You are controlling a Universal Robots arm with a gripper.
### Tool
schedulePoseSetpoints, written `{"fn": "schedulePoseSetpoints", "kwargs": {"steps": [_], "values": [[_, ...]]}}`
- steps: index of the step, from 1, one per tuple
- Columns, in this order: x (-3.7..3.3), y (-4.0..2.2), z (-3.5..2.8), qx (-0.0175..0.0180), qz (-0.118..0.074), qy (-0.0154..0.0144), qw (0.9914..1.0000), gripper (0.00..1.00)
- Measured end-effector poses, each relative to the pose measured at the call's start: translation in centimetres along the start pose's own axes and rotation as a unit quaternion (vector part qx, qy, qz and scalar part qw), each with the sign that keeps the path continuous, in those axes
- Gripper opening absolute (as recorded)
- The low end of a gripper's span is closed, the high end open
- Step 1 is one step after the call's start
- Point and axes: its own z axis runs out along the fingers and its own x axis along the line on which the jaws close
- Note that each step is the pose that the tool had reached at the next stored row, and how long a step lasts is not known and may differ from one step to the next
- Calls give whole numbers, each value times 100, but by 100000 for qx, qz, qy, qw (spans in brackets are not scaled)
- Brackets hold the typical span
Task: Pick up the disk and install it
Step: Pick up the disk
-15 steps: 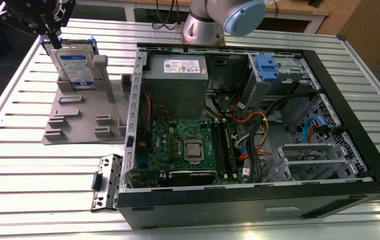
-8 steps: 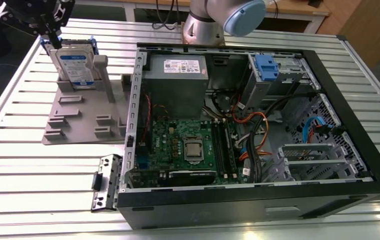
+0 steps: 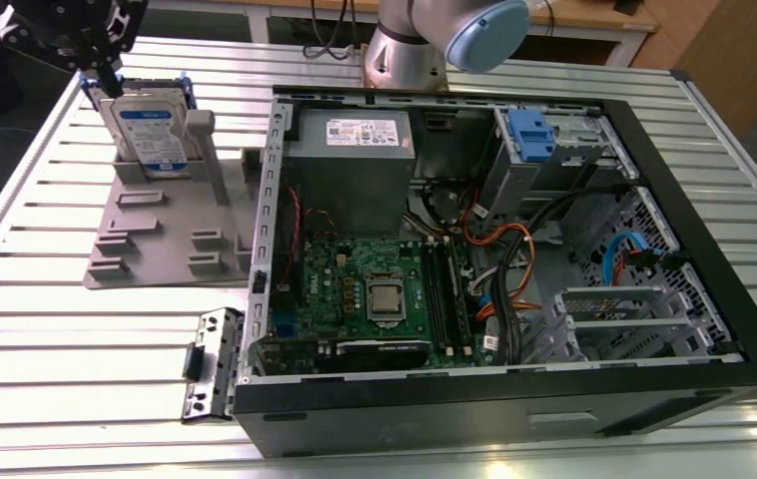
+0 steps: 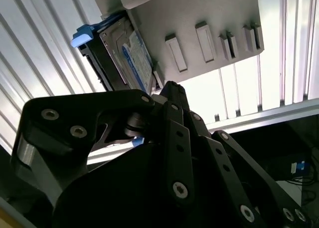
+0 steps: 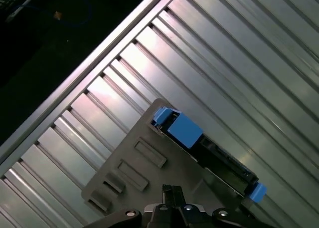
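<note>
The disk (image 3: 150,135), a silver drive with a white-and-blue label in a blue carrier, stands on edge in a grey holder (image 3: 152,239) at the exterior view's upper left. My black gripper (image 3: 104,76) hangs just above the disk's top edge, at its far corner. In the second wrist view the gripper (image 4: 170,92) reaches down close beside the disk (image 4: 133,58). The first wrist view looks onto the disk's top edge (image 5: 219,160) with its blue carrier ends, the gripper (image 5: 172,194) a short way off over the holder (image 5: 129,153).
An open computer case (image 3: 697,249) lies on the slatted metal table (image 3: 59,329) to the holder's right. Inside are a grey box with a white sticker (image 3: 351,150), a silver cage with a blue latch (image 3: 538,135) and loose cables. A black bracket (image 3: 211,364) sits by the case's front corner.
</note>
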Motion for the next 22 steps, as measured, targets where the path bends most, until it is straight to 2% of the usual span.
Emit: {"fn": "schedulePoseSetpoints", "kwargs": {"steps": [6, 12, 13, 14, 19, 22], "values": [[0, 0, 0, -48, -2613, 75, 99966, 10], [0, 0, 0, -102, -5292, 151, 99860, 10], [0, 0, 0, -132, -6881, 195, 99763, 10], [0, 0, 0, -162, -8693, 251, 99621, 10], [0, 0, 0, -167, -12186, 415, 99254, 10], [0, 0, 0, 124, -14186, 871, 98985, 10]]}}
